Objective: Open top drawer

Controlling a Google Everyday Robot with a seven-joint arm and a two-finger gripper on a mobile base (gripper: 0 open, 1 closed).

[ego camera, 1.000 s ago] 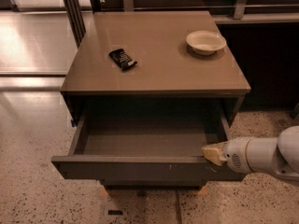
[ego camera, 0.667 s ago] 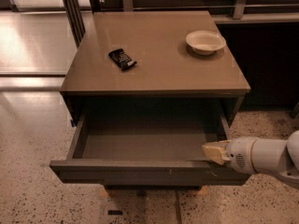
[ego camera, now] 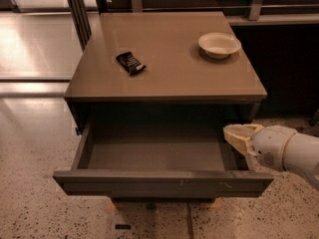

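Tool [ego camera: 240,136] at 3 o'clock of the open top drawer [ego camera: 164,183], holding nothing, bowl [ego camera: 219,45] at 2 o'clock on bench [ego camera: 189,78], dark packet [ego camera: 131,63] at 9 o'clock

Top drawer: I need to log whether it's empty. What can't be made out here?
Camera view:
- Floor of the drawer nearest the front: hidden by its front panel.
- Its back: dark under the tabletop.
- Its right wall: partly covered by the gripper over it.
- The arm: cut off by the right edge.
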